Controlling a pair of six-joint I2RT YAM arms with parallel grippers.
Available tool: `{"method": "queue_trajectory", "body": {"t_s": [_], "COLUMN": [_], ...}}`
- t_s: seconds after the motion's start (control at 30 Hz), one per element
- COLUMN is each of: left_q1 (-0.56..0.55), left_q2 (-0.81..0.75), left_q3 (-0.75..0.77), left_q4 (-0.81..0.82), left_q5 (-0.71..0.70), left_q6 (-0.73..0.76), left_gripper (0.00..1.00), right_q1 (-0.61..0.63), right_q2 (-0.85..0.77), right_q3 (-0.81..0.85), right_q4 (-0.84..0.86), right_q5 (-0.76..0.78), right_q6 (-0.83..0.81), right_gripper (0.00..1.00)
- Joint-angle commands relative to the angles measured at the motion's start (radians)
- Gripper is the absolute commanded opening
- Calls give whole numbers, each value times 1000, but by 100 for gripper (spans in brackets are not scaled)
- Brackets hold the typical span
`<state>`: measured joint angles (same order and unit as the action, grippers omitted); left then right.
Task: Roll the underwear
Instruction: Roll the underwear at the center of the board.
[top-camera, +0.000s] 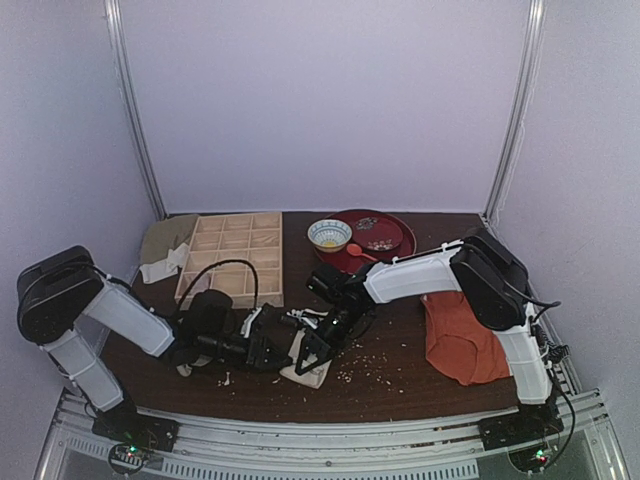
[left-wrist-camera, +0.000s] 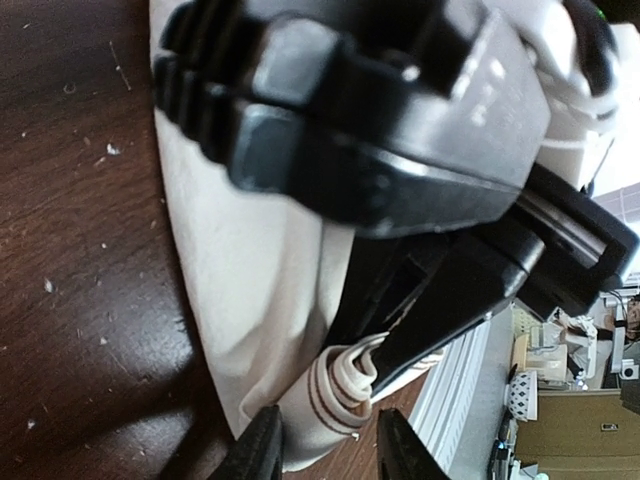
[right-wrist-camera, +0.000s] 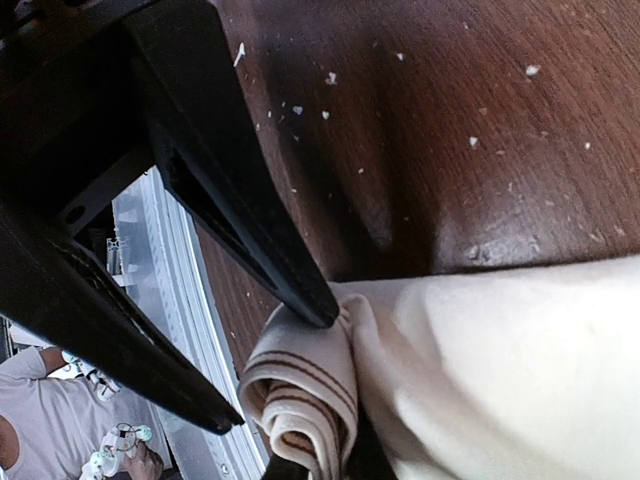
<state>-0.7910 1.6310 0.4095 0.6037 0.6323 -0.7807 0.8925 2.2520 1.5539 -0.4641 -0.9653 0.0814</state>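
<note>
Cream soft-fabric underwear (top-camera: 312, 372) with a brown-striped waistband is lying bunched on the dark brown wooden table (top-camera: 400, 375), near its front edge and between the two arms. The black two-finger right gripper (right-wrist-camera: 272, 365) is being held at the striped end of the cloth. Its fingers are closed in on the curled waistband fold (one fingertip (right-wrist-camera: 315, 310) is pressing right where the fold meets the plain fabric). The black left gripper (left-wrist-camera: 335, 455) is being held low over the table just beside it. Its fingers are standing apart with the edge of the underwear lying between them, and nothing is being clamped by it. From overhead, the two grippers are being shown almost touching above the cloth. Pale crumbs are lying scattered over the table around the underwear. Farther back, a pale wooden compartment tray (top-camera: 235, 258) and a small white patterned bowl (top-camera: 329, 235) on a round dark red plate (top-camera: 385, 232) are sitting side by side. An orange-red garment (top-camera: 458, 340) is lying crumpled at the right, partly under the right arm.
</note>
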Motion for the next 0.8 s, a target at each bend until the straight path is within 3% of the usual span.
{"method": "queue_trajectory", "body": {"t_s": [0.0,0.13,0.27,0.5,0.63,0.77], "left_q1": [2,0,-1,-20,-29,-30], "left_q2": [-16,-5,2,27,34,35], "left_q3": [33,50,62,87,105,117], "left_q4": [-60,-68,-84,-117,-142,-163], "left_q5": [-3,4,1,-5,-11,-21], "left_q6": [53,62,73,87,97,103], "left_gripper": [45,54,54,44,43,31], "right_q1": [-9,-8,-9,-8,-9,-9], "right_q2": [29,29,29,29,28,29], "right_q3": [14,11,11,17,18,17], "right_q4": [-28,-29,-30,-34,-34,-34], "right_q5": [56,56,59,60,59,59], "right_q6": [-19,-19,-20,-22,-23,-24], "right_gripper": [0,0,0,0,0,0]}}
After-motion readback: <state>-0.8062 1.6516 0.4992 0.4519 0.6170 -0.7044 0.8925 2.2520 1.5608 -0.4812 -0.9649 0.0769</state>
